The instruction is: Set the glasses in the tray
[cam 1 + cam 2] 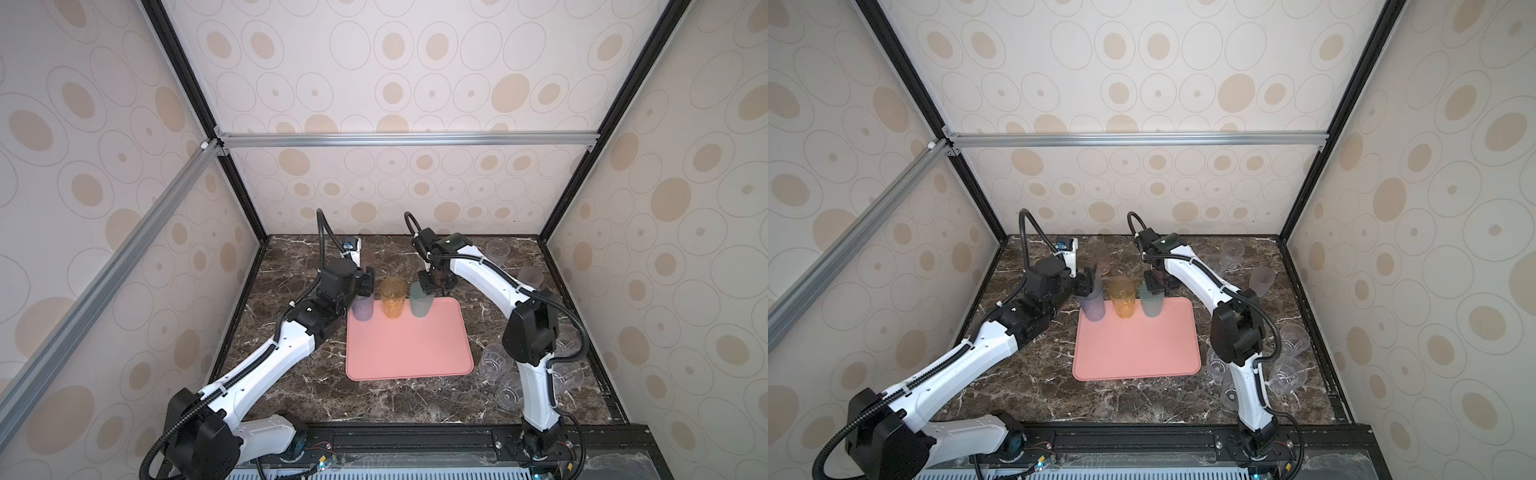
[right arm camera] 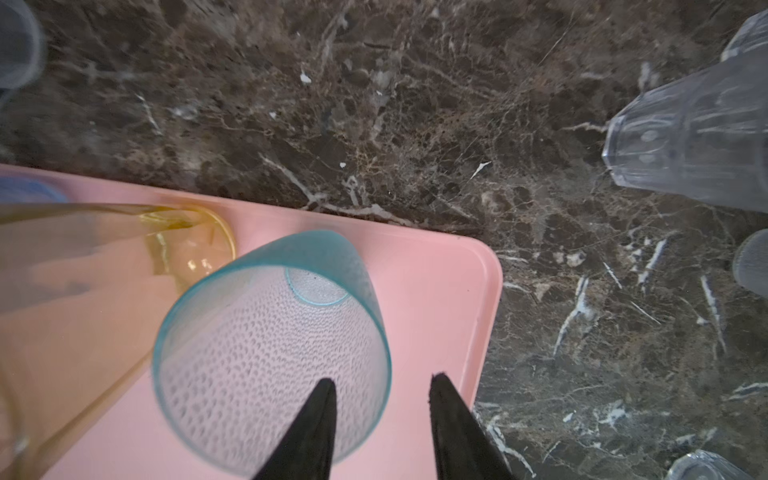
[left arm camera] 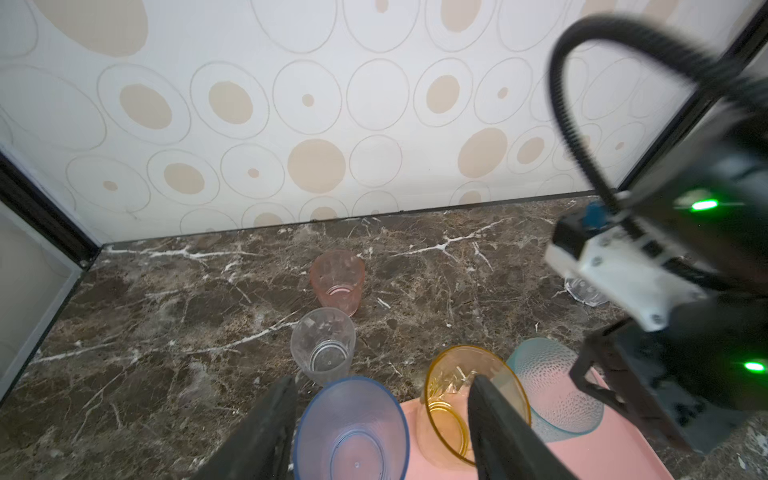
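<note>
Glasses (image 1: 392, 297): three tall ones stand upright along the tray (image 1: 409, 349) far edge, with blue (image 1: 362, 307) left, amber (image 1: 1122, 297) middle and teal (image 1: 419, 305) right. Rest of tray bare. Pink (image 3: 337, 276) and a clear one (image 3: 323, 345) stand on the counter (image 1: 291, 374) beyond; more clear ones (image 1: 494, 361) at right. Probably light, stiff, slick, tippy; best pinched over the rim wall. Left jaws open high above the glasses. The right jaws are parted, astride teal's rim.

- tray (image 1: 409, 349): plain salmon pink
- blue glass (image 1: 362, 309): grey-blue
- amber glass (image 1: 393, 299): yellow-orange
- teal glass (image 2: 270, 353): teal rim, dimpled patt.
- pink glass (image 3: 337, 278): pale pink
- table (image 1: 291, 374): dk brown marble, white veins
- walls (image 1: 415, 83): cream w/ tan ovals
</note>
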Controlling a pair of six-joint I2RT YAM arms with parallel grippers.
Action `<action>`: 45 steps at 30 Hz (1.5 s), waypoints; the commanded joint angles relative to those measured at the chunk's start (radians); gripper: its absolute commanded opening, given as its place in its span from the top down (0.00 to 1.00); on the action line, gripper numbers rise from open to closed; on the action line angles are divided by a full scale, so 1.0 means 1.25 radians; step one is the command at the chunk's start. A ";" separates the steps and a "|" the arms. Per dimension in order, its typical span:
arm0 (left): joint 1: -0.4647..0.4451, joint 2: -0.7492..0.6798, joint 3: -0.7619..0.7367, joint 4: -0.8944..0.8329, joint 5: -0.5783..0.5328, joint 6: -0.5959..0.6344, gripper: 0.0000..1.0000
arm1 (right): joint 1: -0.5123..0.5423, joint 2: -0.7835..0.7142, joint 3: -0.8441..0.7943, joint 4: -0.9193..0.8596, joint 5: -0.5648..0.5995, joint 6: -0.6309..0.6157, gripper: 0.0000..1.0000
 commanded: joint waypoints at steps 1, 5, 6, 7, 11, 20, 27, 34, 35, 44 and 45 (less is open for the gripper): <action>0.094 0.018 0.072 -0.062 0.111 -0.018 0.35 | -0.004 -0.095 -0.002 -0.025 0.008 -0.004 0.59; 0.196 0.085 0.136 -0.114 0.217 -0.016 0.35 | -0.005 -0.140 -0.041 0.006 0.019 0.013 0.58; 0.221 0.111 0.153 -0.125 0.252 -0.017 0.35 | -0.006 -0.148 -0.053 0.016 0.020 0.017 0.58; 0.244 0.141 0.172 -0.137 0.293 -0.017 0.35 | -0.007 -0.152 -0.062 0.024 0.019 0.021 0.58; 0.298 0.267 0.247 -0.172 0.428 -0.024 0.38 | -0.010 -0.157 -0.081 0.030 0.012 0.030 0.58; 0.311 0.545 0.463 -0.246 0.414 0.002 0.40 | -0.009 -0.186 -0.144 0.054 0.012 0.046 0.57; 0.301 0.703 0.619 -0.304 0.416 0.006 0.41 | -0.009 -0.189 -0.173 0.063 0.017 0.048 0.57; 0.283 0.793 0.690 -0.301 0.398 -0.008 0.44 | -0.010 -0.187 -0.174 0.070 0.019 0.048 0.57; 0.280 0.805 0.703 -0.302 0.397 -0.010 0.45 | -0.009 -0.187 -0.175 0.069 0.019 0.047 0.57; 0.257 0.920 0.800 -0.309 0.386 -0.024 0.57 | -0.009 -0.189 -0.191 0.074 0.022 0.047 0.57; 0.257 0.925 0.800 -0.306 0.382 -0.026 0.61 | -0.009 -0.189 -0.192 0.074 0.023 0.048 0.57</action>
